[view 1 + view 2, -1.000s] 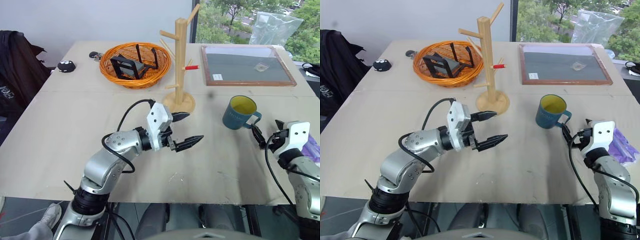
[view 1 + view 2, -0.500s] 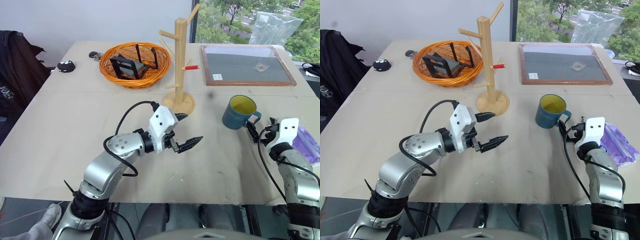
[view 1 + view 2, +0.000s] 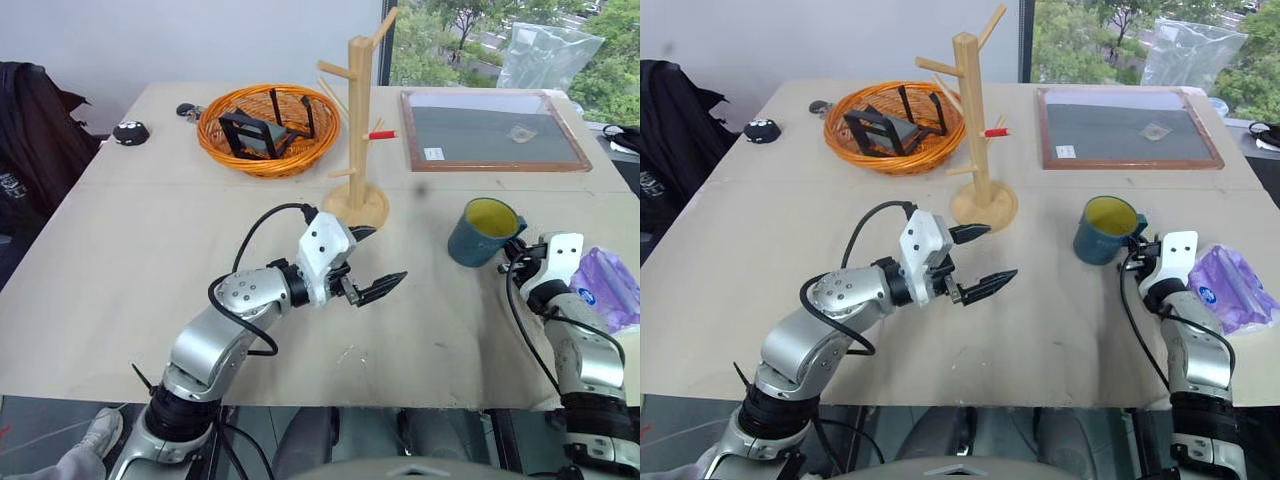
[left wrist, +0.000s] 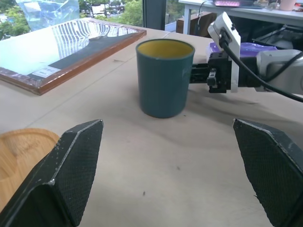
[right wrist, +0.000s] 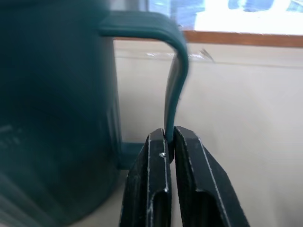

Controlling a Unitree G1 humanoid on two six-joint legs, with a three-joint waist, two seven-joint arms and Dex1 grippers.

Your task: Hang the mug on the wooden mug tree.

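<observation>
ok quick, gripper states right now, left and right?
Left gripper: open, holding nothing, hovering over the table.
Right gripper: shut on the loop handle of the small dark teal-blue ceramic mug.

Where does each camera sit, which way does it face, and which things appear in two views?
Head views: look forward and down on the table, with both arms, the mug tree and basket.
Left wrist view: looks along the open left gripper at the mug and right gripper.
Right wrist view: looks along the right gripper's jaws, shut on the mug's handle.
Shared: the mug.
</observation>
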